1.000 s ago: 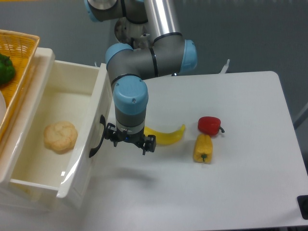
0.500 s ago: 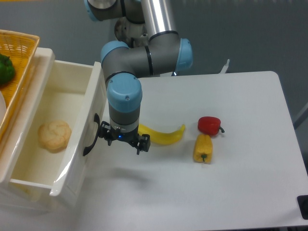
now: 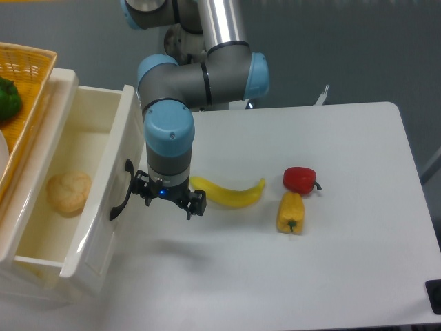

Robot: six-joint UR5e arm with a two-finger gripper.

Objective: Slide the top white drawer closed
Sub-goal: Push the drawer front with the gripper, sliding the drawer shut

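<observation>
a banana [image 3: 231, 194], red pepper [image 3: 299, 179] and yellow pepper [image 3: 290, 212] lie on the white table [image 3: 344, 276]; perhaps a bread roll [image 3: 67, 192] farther left.

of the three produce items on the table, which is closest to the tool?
The banana. Its left end lies right beside the tool, while the red pepper and yellow pepper sit farther right, clear of it.

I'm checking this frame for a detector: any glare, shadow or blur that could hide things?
Fixed camera: sharp throughout, lighting even. A glossy highlight streaks the drawer front's inner edge. A soft shadow lies on the table below the tool. The banana and peppers are clear.
</observation>
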